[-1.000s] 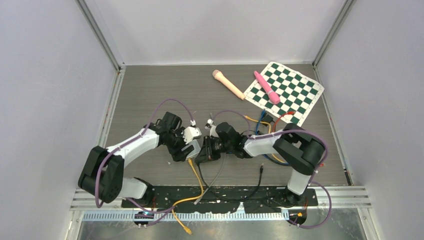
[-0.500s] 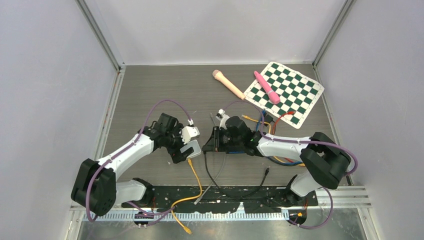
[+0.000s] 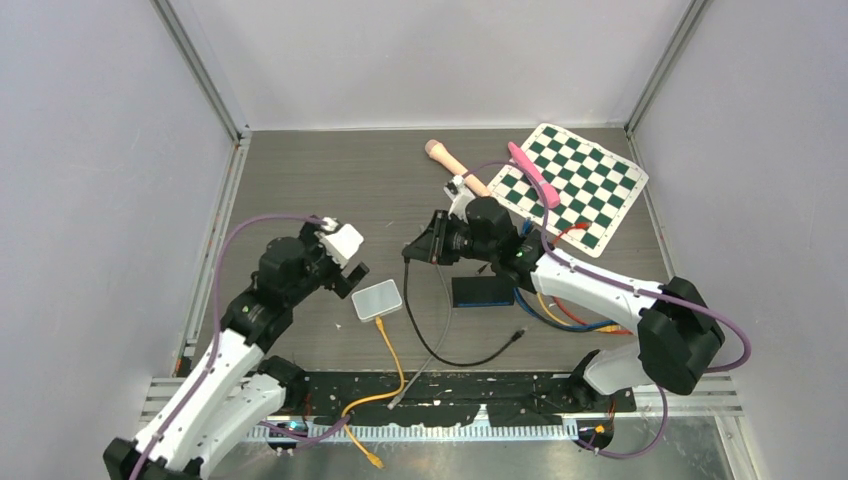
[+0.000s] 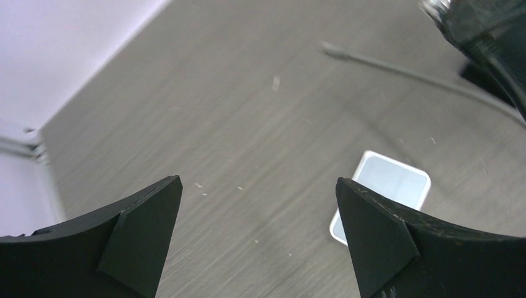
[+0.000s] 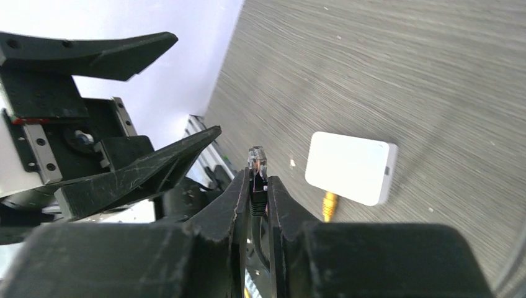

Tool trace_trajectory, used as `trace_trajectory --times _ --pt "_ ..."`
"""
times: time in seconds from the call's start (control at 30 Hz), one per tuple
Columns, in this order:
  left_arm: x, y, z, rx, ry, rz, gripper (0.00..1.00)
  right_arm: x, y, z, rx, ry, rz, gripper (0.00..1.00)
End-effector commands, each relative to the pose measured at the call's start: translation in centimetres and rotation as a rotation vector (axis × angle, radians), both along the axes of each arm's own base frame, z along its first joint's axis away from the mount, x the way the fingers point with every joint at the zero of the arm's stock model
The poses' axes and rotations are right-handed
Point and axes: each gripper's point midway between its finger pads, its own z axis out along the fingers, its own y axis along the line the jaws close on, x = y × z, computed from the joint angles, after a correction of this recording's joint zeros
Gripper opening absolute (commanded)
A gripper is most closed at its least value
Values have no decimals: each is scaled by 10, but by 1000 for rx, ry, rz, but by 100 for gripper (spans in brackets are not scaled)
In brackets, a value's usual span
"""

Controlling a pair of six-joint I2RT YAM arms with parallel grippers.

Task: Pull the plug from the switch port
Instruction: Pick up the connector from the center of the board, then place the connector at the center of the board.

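Top external view: on the desk (image 3: 330, 180) the white switch (image 3: 378, 300) lies left of centre. The right pincer (image 3: 420, 246) hangs above and right of it, well clear. The left pincer (image 3: 345, 272), spread wide and empty, hovers just upper left of the switch and looks the nearer. In the right wrist view the right pincer is pressed on the black plug (image 5: 257, 171). The plug's long axis runs along the jaws, tip upward, out of the switch. Only a yellow cable (image 3: 392, 350) sits in the switch, at its lower edge.
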Motion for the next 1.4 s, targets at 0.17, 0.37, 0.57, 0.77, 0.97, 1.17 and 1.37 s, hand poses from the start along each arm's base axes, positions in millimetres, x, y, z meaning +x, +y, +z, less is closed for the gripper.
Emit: trace_trajectory --times 0.17,0.37,0.57,0.77,0.97,1.17,1.37 --pt "2 50 23 -385 -57 473 100 52 25 46 120 24 -142 5" --pt "-13 25 -27 -469 281 512 100 128 13 -3 113 145 -317 5" --pt "-23 -1 -41 -568 421 458 100 186 -34 -54 2 156 -527 11" --pt "-29 14 -44 -542 412 530 100 205 -47 -69 -99 105 -479 15" --pt "-30 16 -45 -541 444 565 100 192 -42 -85 -156 126 -392 42" --pt "-27 15 -57 -556 477 608 100 171 -50 -55 -163 31 -324 53" --pt "-27 8 -82 -562 576 631 100 112 -42 -44 -125 47 -119 53"
